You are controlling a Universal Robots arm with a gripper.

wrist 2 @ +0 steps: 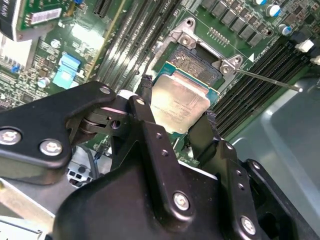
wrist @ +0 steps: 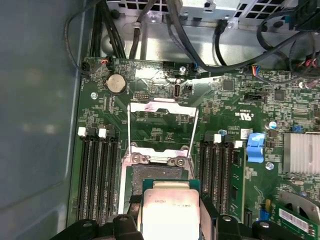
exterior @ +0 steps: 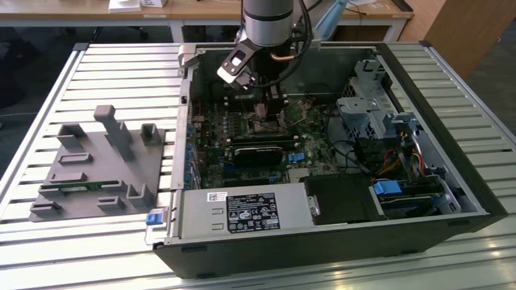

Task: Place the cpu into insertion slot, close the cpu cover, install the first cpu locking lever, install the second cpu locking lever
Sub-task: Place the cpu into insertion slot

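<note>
Claw: we log a black two-fingered metal claw, closed on the cpu, with a finger set against each of two opposite edges.
Cpu: small flat square chip with a pale silvery-grey metal top. It is held between the claw's fingers over the nearer part of the insertion slot. We cannot tell whether it touches the slot.
Insertion slot: small square socket, dark centre, silvery metal rim. It lies directly under the claw and its farther part is uncovered.
Cpu cover: thin square silvery metal frame with a large window, swung open just beyond the slot, away from the claw.
Lever: thin silvery metal rod, slanting out from a corner of the slot, beside the claw and clear of it.
Memory slots: long black slots in rows, flanking the claw on both sides.
Circuit board: green board, below and around the claw.
Battery: round silvery coin cell, past the cover.
Clip: blue plastic, well to one side of the claw.
Computer case: open black metal box, enclosing the claw.
Fixture: grey moulded block on the slatted metal table, well apart from the claw, outside the case.
</note>
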